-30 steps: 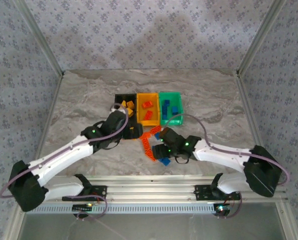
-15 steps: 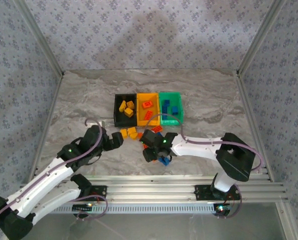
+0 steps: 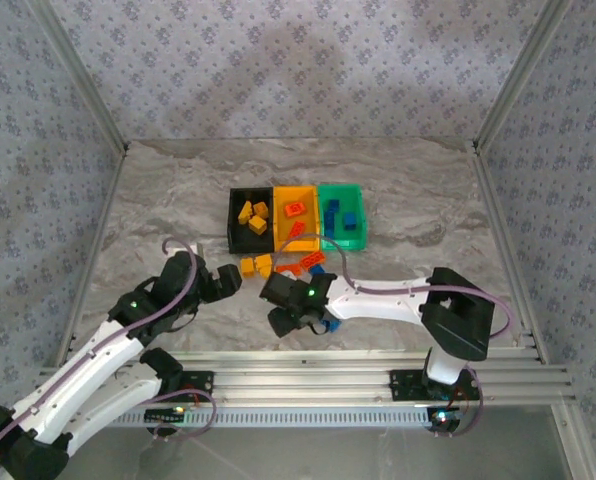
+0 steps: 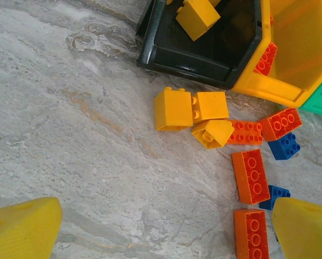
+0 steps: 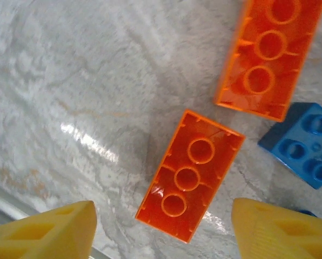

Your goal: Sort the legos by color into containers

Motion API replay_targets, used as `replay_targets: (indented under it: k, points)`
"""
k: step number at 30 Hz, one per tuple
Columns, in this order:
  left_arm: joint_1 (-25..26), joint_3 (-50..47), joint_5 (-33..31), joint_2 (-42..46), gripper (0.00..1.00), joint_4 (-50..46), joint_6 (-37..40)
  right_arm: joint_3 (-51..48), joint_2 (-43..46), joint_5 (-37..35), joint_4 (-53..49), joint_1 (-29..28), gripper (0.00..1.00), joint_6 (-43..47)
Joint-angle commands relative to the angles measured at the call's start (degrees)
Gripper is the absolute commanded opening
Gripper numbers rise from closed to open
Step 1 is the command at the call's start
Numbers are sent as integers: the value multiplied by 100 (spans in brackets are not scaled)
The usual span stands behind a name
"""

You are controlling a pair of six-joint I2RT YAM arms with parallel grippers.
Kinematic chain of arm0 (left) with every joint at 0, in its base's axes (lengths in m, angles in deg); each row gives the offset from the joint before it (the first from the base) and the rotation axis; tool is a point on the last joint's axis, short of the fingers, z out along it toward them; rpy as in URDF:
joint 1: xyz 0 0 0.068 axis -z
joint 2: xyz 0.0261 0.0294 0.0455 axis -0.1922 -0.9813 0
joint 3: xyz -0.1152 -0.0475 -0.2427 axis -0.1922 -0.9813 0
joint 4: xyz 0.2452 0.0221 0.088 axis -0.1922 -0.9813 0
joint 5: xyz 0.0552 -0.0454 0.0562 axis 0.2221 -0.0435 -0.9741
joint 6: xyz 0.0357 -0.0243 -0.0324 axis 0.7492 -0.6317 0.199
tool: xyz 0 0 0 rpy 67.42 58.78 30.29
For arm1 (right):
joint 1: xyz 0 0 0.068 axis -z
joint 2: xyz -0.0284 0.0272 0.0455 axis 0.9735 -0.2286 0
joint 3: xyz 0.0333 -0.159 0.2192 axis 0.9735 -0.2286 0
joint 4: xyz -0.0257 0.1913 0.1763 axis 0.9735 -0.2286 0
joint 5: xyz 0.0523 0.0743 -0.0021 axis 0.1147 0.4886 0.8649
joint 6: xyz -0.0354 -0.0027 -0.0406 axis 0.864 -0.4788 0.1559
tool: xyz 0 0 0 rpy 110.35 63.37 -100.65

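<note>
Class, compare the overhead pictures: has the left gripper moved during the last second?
Yes. The left gripper has drawn back off the black bin, left and slightly down the picture, and now sits short of it.

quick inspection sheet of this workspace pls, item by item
surface: grey marbled table, no spills seen
job's things: black bin holds yellow bricks, orange-yellow bin red-orange bricks, green bin blue bricks; loose bricks of all three colours lie in front
clutter: nothing seen
grippers: left gripper open above the table; right gripper open, fingers either side of an upturned red-orange brick, not touching it
cables: a cable loops along each arm
surroundings: patterned walls, metal frame posts
</note>
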Motion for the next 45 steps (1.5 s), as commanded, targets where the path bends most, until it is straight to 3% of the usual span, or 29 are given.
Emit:
replay_targets:
  k: [1, 7, 17, 21, 26, 31, 39, 45]
  points:
    - [-35, -24, 41, 66, 100, -78, 11, 196, -325, -372, -412, -7, 75, -375]
    - [-43, -101, 42, 67, 100, -51, -43, 372, -888, -425, -330, -98, 75, -637]
    - [-62, -262, 86, 171, 100, 85, -78, 198, -759, -542, -80, -106, 39, -580]
    - [-58, -278, 95, 171, 100, 111, -54, 6, -190, -600, 25, -108, 32, -444]
    - [-62, -355, 103, 188, 100, 166, -64, 160, 676, -643, -108, 56, 29, -95]
    - [-64, -494, 188, 202, 100, 330, -132, 894, 722, -400, -43, 917, 29, 398]
    - [-56, -644, 294, 213, 100, 338, -279, 2437, -722, -617, -174, 2061, 30, 457]
    - [-56, -762, 455, 246, 100, 360, -357, 3682, -1890, -640, -537, 2490, 34, 422]
